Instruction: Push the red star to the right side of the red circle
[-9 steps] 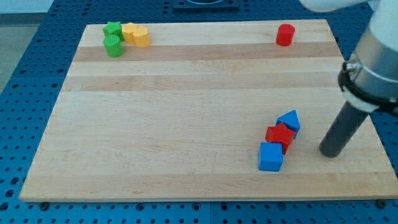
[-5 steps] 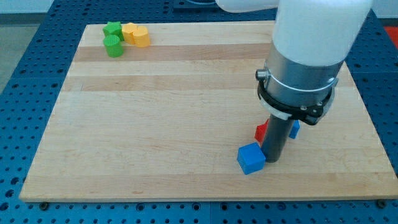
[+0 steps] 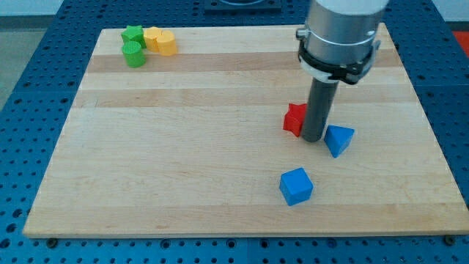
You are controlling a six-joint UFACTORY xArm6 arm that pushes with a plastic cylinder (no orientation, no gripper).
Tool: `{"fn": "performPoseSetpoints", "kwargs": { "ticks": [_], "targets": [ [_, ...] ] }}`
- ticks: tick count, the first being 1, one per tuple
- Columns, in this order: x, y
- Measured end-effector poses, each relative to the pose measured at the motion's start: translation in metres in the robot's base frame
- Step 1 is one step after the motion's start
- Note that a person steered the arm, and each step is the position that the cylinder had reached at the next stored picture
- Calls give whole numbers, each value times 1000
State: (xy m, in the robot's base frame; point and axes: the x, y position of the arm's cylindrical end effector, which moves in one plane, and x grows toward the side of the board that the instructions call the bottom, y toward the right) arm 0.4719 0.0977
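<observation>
The red star (image 3: 294, 119) lies right of the board's middle, partly hidden behind the rod. My tip (image 3: 313, 138) rests on the board touching the star's right side. A blue triangular block (image 3: 338, 139) lies just right of the tip. A blue cube (image 3: 296, 186) lies below, nearer the view's bottom. The red circle is hidden behind the arm's grey body (image 3: 339, 29) at the view's top right.
A green star (image 3: 133, 34), a green cylinder (image 3: 133, 54) and two yellow blocks (image 3: 160, 41) cluster at the wooden board's top left corner. The board (image 3: 183, 147) sits on a blue perforated table.
The arm swept in from the right, then up the view. The red star moved up and left with the tip, away from the blue cube. The blue triangle and cube were nudged apart.
</observation>
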Motion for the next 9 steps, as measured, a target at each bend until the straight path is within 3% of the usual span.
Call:
{"fn": "performPoseSetpoints", "kwargs": {
  "ticks": [3,7,9],
  "targets": [
    [-13,-60],
    [-40,22],
    [-76,43]
  ]
}}
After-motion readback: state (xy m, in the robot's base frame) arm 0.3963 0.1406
